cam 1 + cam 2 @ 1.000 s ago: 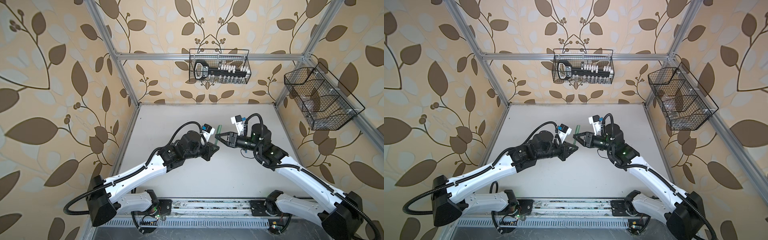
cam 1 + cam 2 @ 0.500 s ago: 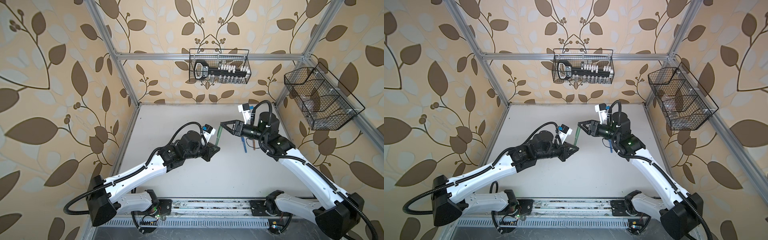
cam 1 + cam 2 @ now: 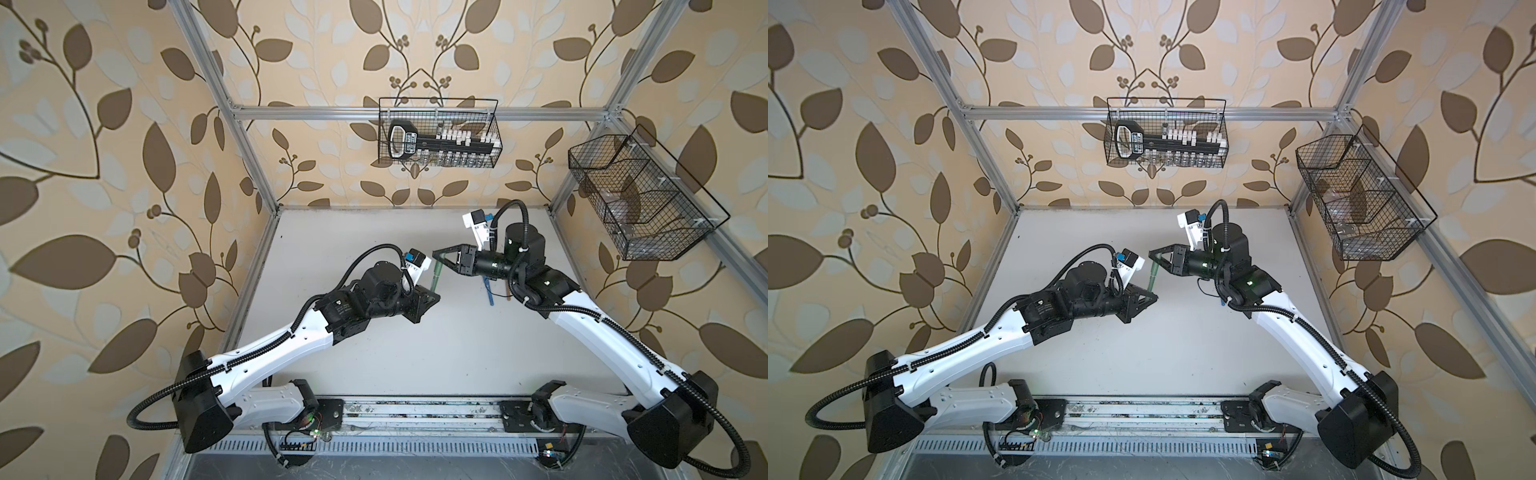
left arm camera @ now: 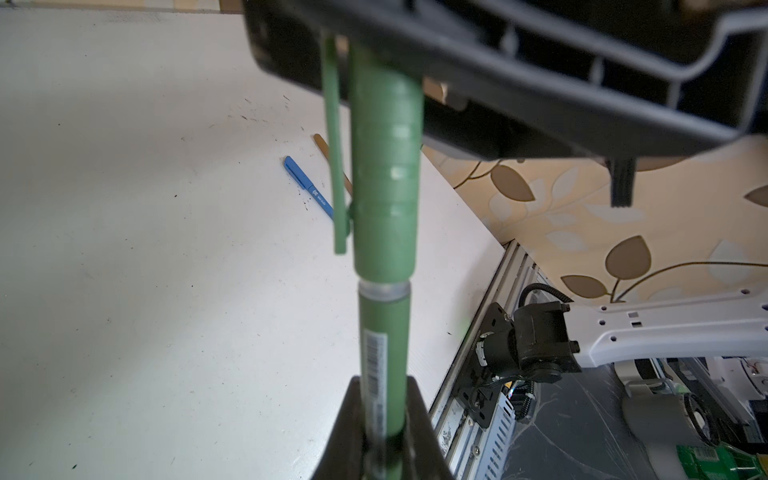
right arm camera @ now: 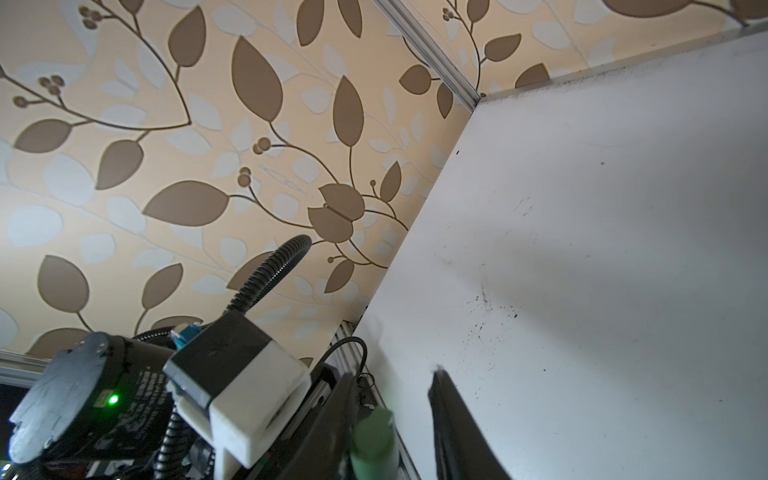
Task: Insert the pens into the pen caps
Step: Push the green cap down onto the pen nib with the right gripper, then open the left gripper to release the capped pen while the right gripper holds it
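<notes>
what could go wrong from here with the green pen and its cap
The green cap isn't fully seated: a silver ring shows between it and the green pen barrel, so it might end up loose. In the right wrist view the cap sits off-centre between the open right jaws; closing may push it sideways and twist the pen in the left jaws.

You have a black wire basket (image 3: 383, 124) hung from the aluminium frame rail (image 3: 316, 112) on the back wall, holding a black handled object (image 3: 402, 139) and white pieces; a second, divided black wire basket (image 3: 665, 245) hangs on the right wall. Beige leaf-patterned wallpaper (image 3: 104, 166) surrounds the speckled white tabletop (image 3: 436, 353).
</notes>
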You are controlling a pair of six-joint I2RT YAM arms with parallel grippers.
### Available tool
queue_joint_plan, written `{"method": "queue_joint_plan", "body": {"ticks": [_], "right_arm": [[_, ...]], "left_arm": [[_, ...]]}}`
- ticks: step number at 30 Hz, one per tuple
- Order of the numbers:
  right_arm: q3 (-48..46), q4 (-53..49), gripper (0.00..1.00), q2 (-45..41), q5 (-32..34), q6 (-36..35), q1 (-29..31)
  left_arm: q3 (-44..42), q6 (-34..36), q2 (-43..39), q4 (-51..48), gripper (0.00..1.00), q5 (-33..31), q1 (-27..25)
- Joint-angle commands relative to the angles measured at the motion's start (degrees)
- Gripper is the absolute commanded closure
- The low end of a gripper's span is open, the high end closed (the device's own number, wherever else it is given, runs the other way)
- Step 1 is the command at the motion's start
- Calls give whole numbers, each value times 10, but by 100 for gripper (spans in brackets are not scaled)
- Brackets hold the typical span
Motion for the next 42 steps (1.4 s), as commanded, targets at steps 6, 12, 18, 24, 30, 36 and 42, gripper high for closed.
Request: {"method": "queue_joint_plan", "body": {"ticks": [6, 12, 18, 24, 30, 36, 42], "right_arm": [[-12, -11, 96, 4, -3, 0, 12], [-57, -20, 100, 3, 0, 10, 27], [-119, -20, 100, -4, 16, 26, 63], [-213, 53, 100, -20, 33, 94, 97], [-248, 91, 100, -8, 49, 135, 160], [-297, 111, 100, -31, 62, 170, 186], [-302, 91, 100, -56, 75, 169, 193]], "left_arm": [[34, 26, -2, 21, 100, -59, -2], [102, 64, 43, 37, 100, -84, 20], [125, 41, 73, 140, 100, -15, 97], [183, 51, 104, 184, 100, 2, 140], [249, 58, 148, 209, 100, 8, 164], [277, 44, 164, 231, 100, 3, 205], [284, 24, 174, 228, 100, 34, 223]]}}
